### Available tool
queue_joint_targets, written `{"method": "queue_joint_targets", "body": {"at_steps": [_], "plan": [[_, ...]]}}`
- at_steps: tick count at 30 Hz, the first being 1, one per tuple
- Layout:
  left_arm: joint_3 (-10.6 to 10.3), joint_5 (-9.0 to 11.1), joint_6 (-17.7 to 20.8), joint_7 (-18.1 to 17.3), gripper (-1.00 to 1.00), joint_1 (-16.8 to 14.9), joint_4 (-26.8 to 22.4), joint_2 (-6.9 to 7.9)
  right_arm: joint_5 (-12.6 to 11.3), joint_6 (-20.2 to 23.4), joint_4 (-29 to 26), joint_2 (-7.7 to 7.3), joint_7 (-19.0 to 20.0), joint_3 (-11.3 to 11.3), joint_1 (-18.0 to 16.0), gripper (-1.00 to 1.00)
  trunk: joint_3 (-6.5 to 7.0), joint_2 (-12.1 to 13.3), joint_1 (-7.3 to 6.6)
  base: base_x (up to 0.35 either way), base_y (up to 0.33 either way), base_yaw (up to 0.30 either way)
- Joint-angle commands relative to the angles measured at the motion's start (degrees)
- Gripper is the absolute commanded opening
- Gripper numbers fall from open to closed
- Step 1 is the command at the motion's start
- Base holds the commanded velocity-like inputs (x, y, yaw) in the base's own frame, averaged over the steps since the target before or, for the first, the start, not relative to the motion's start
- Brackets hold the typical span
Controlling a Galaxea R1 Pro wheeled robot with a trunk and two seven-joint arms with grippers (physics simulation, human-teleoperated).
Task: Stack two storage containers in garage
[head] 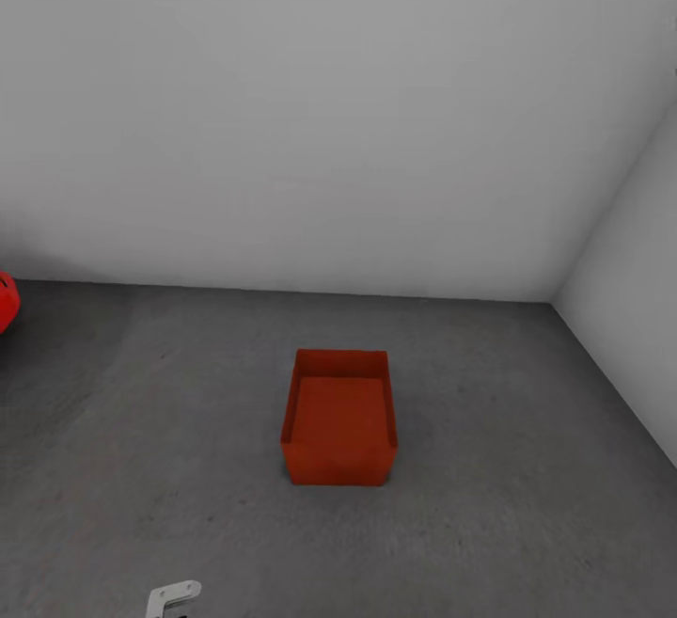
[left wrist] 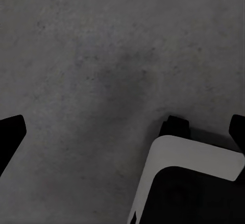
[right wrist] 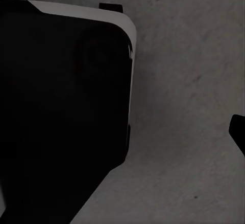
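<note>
**Garage corner, one bin down**

Pale grey walls meet the dark grey floor. One red-orange storage container sits upright, open-topped, mid-floor, unlabelled. The left tool is open.

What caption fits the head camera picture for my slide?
One red-orange storage container sits open-top on the garage's dark grey floor near a pale wall corner.

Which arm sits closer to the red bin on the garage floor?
Left, as far as shown. A pale left arm part shows low in the head view, short of the red bin. The right arm's position relative to it can't be judged.
</note>
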Motion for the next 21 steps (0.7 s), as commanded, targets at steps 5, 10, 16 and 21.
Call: {"method": "queue_joint_targets", "body": {"at_steps": [5,10,16,21], "plan": [[-0.49,0.47,0.2,0.16,1.0,-0.04,-0.01,0.0,-0.44,-0.43,0.19,-0.02,-0.01,0.48,-0.03,1.0,0.41,-0.04,0.01,0.0,0.0,0.004],[-0.49,0.47,0.2,0.15,1.0,-0.02,-0.01,0.0,-0.49,-0.41,0.19,0.05,0.05,0.49,-0.01,1.0,0.87,-0.04,0.01,0.0,0.0,0.0],[-0.49,0.48,0.2,0.14,1.0,-0.02,-0.01,0.0,-0.49,-0.21,0.19,0.0,0.06,0.49,-0.01,1.0,1.42,-0.04,0.01,0.0,0.0,0.0],[-0.49,0.49,0.2,0.17,1.0,-0.02,-0.01,0.0,-0.49,-0.19,0.19,-0.03,0.65,0.49,-0.01,1.0,1.89,-0.04,0.01,0.0,0.0,0.0]]}}
